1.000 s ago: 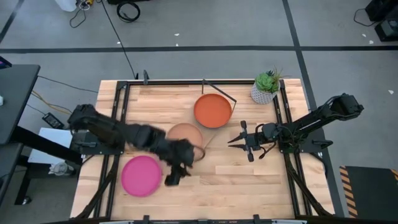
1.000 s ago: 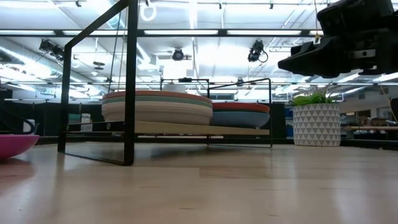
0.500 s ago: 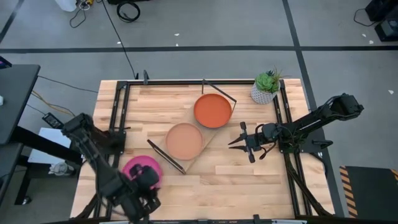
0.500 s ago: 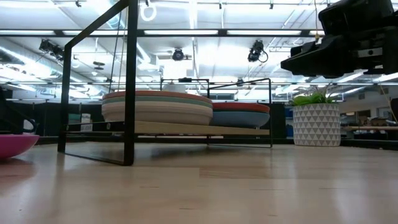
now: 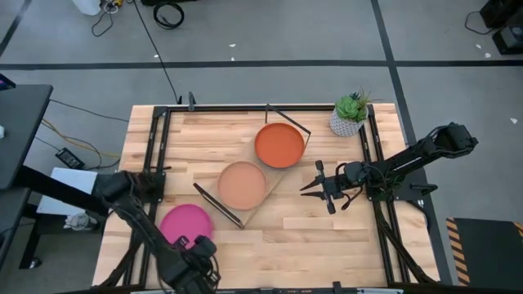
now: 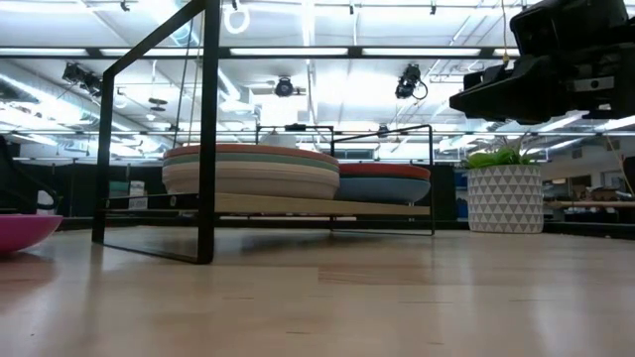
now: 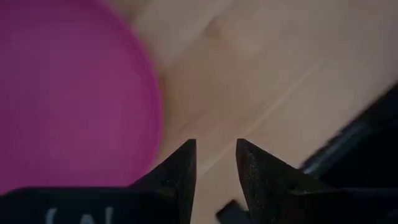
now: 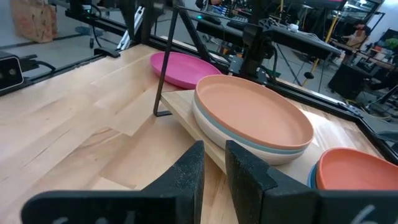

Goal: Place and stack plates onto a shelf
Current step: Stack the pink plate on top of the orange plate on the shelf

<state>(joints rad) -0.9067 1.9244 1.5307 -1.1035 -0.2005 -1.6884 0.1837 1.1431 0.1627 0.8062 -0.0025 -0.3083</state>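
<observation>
We find the left gripper at the table's near edge, just beside the pink plate, fingers apart by a narrow gap with nothing between them and touching nothing. The right gripper hovers right of the shelf, its fingers likewise slightly parted and empty. The pink plate lies flat on the table, clear of the shelf. The shelf runs diagonally, carrying one stack topped by a tan plate and another topped by an orange plate. A potted plant stands at the far right corner.
</observation>
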